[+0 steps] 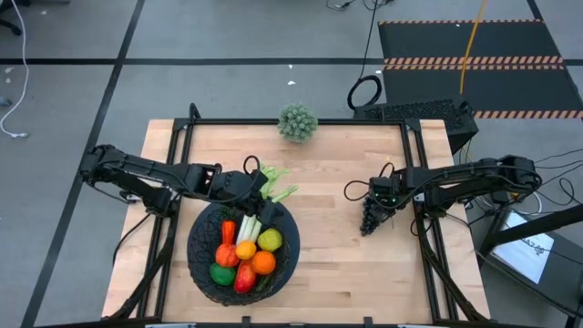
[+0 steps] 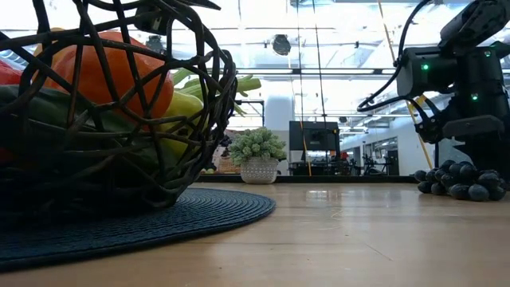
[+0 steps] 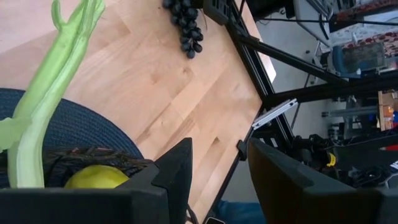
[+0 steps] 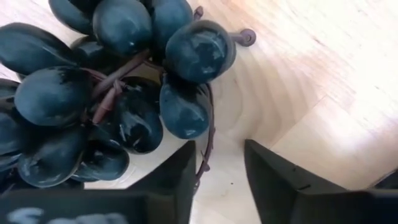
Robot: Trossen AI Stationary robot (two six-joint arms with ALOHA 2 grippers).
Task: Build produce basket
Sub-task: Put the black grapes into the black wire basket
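Observation:
The black woven basket point(image 1: 196, 251) stands on a dark round mat point(image 2: 199, 211) near the table's front. It holds a carrot point(image 1: 228, 232), an orange point(image 1: 263, 262), a yellow-green fruit point(image 1: 270, 240) and other produce. A pale green celery stalk point(image 3: 50, 93) lies in it, with its leafy end sticking out over the far rim. My left gripper point(image 3: 217, 180) hovers open over that far rim, with nothing between its fingers. The dark grapes point(image 4: 112, 93) lie on the wood at the right. My right gripper point(image 4: 217, 180) points down beside them, open, with a thin stem between its fingers. My right gripper comes at the grapes from above, at the edge of the bunch. A thin stem loop point(image 4: 208, 152) stands between its two fingers, close to one finger point(image 4: 183, 177). I cannot tell whether that finger touches it. The bunch lies on the table.
A spiky grey-green ball plant in a white pot point(image 1: 297, 121) stands at the table's far edge, in the middle. Bare wood lies between the basket and the grapes. The black frame rails point(image 1: 414, 182) run along the table's right side, close to the grapes.

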